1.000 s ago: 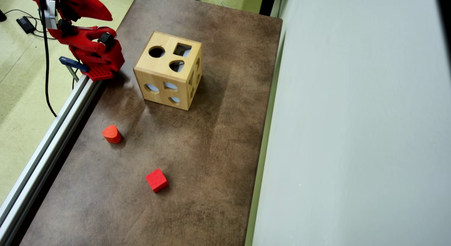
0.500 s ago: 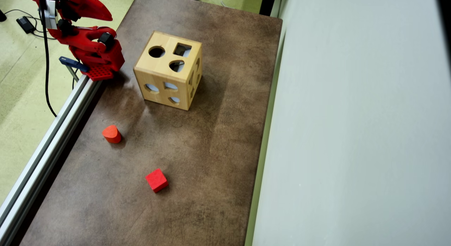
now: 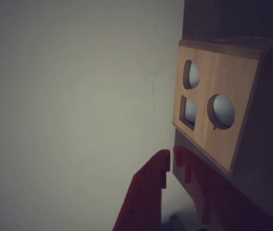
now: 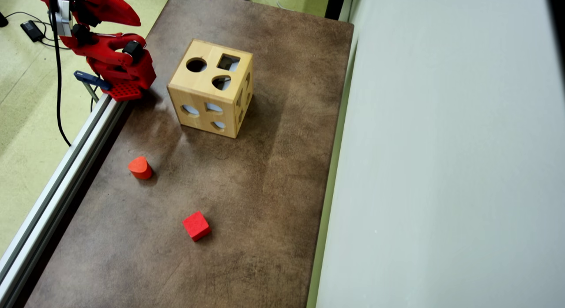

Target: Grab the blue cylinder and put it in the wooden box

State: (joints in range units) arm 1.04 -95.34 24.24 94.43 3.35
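Looking over the table from the overhead view, I find no blue cylinder lying anywhere on it; only an orange-red rounded block and a red cube sit out in the open, both well apart from the wooden box; the cylinder shows in neither view, so my judgement is that it has most likely gone into the box already, though I cannot see it through any of the holes and so cannot confirm that. The arm is folded up at the table's left edge in the overhead view, beside the box and not over it; the gripper in the wrist view points toward a holed face of the box, its two red fingers close together with only a narrow slit between them and nothing held in it. If the cylinder is indeed inside, I judge the task finished or all but finished, with nothing left except parking the arm; if it is hidden somewhere out of frame, the whole pick and drop remains.
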